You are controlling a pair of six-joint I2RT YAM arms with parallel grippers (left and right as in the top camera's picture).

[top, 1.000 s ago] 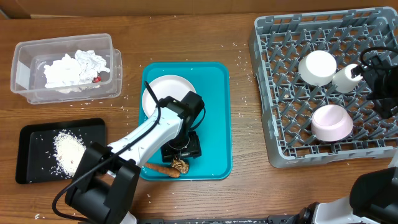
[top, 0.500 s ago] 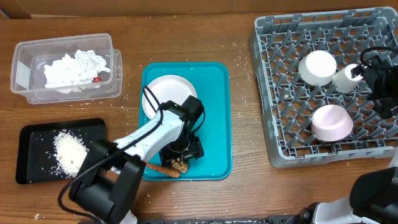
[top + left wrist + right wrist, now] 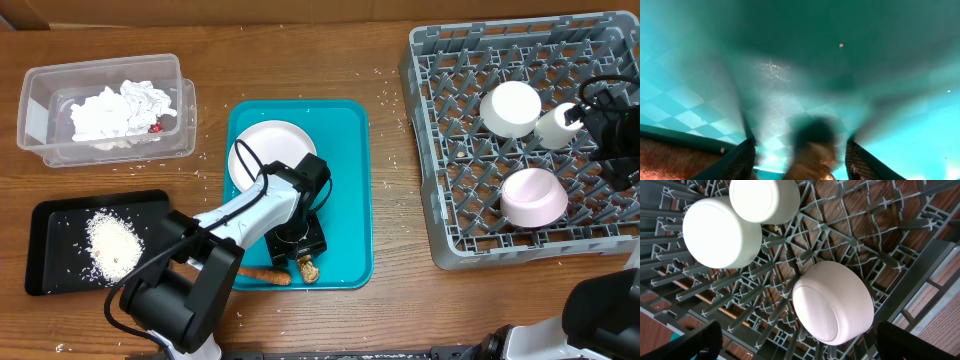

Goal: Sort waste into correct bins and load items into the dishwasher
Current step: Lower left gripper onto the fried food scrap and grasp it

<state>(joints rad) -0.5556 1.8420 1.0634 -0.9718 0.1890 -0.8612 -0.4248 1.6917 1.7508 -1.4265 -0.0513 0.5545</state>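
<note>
- The left pincer [image 3: 800,156] hangs low over the near end of the teal tray [image 3: 350,180]. Its fingers are spread, and the brown chunk [image 3: 309,268] sits between them, apparently untouched on either side. The wrist view is smeared, so contact cannot be ruled out.
- The step in hand looks like picking up that chunk. Centre it before closing, since in the wrist view it sits nearer the right finger.
- Go down until the tips almost meet the tray floor, then close gently. The chunk looks crumbly and a hard squeeze may break it.
- The carrot [image 3: 262,273] lies just beside it, toward the tray's near left corner. Keep the left finger clear so it is not dragged along.
- Lift straight up over the tray rim before swinging left.
- The likely place for it is the black tray [image 3: 60,215], where the rice [image 3: 110,245] lies. The tub [image 3: 40,100] holds tissue.
- The plate [image 3: 268,145] waits on the teal tray behind the arm.
- The right pincer [image 3: 807,342] is wide apart over the rack [image 3: 450,150], gripping nothing.
</note>
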